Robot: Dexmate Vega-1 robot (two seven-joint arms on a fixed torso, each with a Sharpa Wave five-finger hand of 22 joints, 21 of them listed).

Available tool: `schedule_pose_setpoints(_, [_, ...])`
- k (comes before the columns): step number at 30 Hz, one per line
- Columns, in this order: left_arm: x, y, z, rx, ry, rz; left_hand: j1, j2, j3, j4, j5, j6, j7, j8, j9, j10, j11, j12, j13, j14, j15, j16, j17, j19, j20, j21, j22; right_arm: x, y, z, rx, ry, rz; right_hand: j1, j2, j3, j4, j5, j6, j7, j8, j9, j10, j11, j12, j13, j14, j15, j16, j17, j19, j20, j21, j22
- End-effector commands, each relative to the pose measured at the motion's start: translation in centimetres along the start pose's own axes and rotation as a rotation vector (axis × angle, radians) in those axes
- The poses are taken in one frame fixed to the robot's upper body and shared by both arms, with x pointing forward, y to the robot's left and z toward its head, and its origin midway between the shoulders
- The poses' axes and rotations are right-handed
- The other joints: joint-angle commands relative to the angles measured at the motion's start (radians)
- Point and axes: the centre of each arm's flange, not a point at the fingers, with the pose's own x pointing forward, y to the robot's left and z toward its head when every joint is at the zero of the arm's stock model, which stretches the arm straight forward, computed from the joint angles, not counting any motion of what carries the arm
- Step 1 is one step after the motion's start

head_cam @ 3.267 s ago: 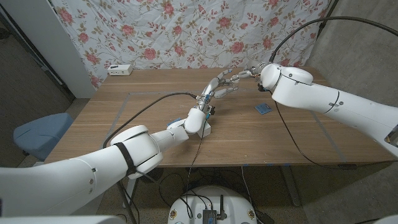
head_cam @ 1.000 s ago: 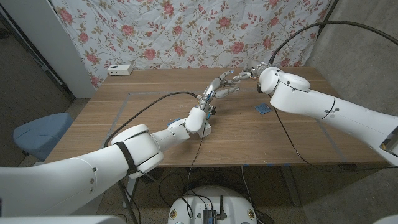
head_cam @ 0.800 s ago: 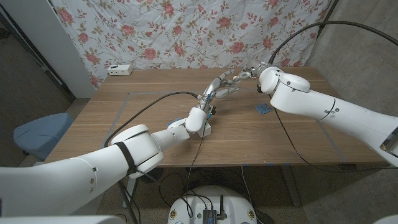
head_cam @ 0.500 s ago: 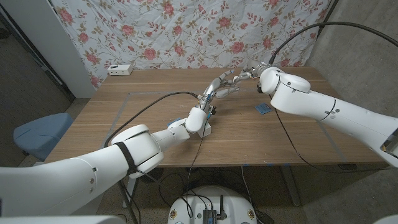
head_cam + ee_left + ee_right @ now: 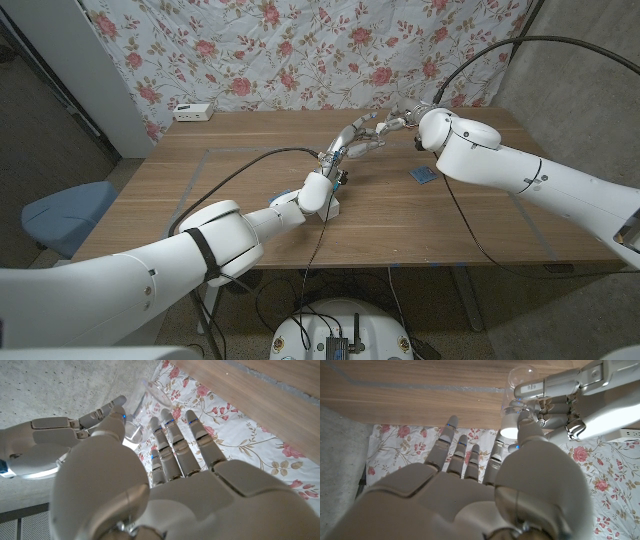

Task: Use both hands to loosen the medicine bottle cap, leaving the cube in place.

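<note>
1. Head view: hands barely shifted from a second ago; no cap progress evident.
2. Left hand (image 5: 352,140) grips medicine bottle (image 5: 520,395) mid-table, far side.
3. Right hand (image 5: 400,120) pinches cap (image 5: 512,426).
4. Cube (image 5: 423,176) undisturbed nearby.

- in the head view the medicine bottle (image 5: 381,127) is almost wholly covered by the fingers of the two robot hands, and its cap cannot be made out.
- in the left wrist view the bottle's lower part (image 5: 134,427) sits behind the left robot hand (image 5: 165,475); its label is unreadable.
- in the right wrist view the thumb of the right robot hand (image 5: 470,490) covers part of the bottle.
- the blue cube (image 5: 423,176) is too small to show its face markings.
- the white device (image 5: 193,111) at the table's far edge is too small to identify.
</note>
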Motion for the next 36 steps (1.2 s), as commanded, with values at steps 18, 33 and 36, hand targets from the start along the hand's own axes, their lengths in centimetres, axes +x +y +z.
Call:
schedule_pose_setpoints(18, [-0.26, 0.08, 0.1, -0.001, -0.013, 0.006, -0.003, 0.009, 0.014, 0.004, 0.004, -0.001, -0.003, -0.004, 0.001, 0.044, -0.04, 0.002, 0.002, 0.008, -0.085, -0.001, 0.002, 0.001, -0.007, -0.002, 0.005, -0.17, -0.14, -0.16, 0.027, -0.033, 0.029, 0.058, 0.031, 0.029, 0.007, -0.018, 0.063, -0.113, -0.002, -0.01, -0.004, -0.074, 0.0, 0.002, -0.011, -0.038, -0.004, 0.009, -0.025, -0.021, -0.006, 0.003])
schedule_pose_setpoints(33, [-0.43, 0.04, 0.27, -0.001, -0.027, 0.006, -0.006, 0.009, 0.018, 0.005, 0.004, -0.002, -0.008, -0.003, 0.001, 0.045, -0.046, 0.002, 0.002, 0.006, -0.084, -0.002, 0.002, -0.003, -0.006, -0.003, 0.005, -0.13, -0.57, -0.26, 0.032, -0.056, 0.06, 0.125, 0.048, 0.065, -0.003, -0.01, 0.049, -0.119, -0.022, -0.017, -0.029, -0.088, -0.005, 0.002, -0.038, -0.052, -0.009, 0.013, -0.05, -0.038, -0.008, 0.003])
schedule_pose_setpoints(36, [-0.46, 0.07, 0.28, -0.001, -0.029, 0.007, -0.007, 0.009, 0.019, 0.005, 0.004, -0.003, -0.01, -0.004, 0.001, 0.045, -0.041, 0.002, 0.002, 0.006, -0.084, -0.002, 0.002, -0.003, -0.006, -0.003, 0.005, -0.12, -0.64, -0.32, 0.037, -0.062, 0.065, 0.144, 0.05, 0.075, -0.005, -0.008, 0.049, -0.119, -0.024, -0.018, -0.032, -0.092, -0.005, 0.002, -0.042, -0.058, -0.009, 0.014, -0.056, -0.042, -0.008, 0.004])
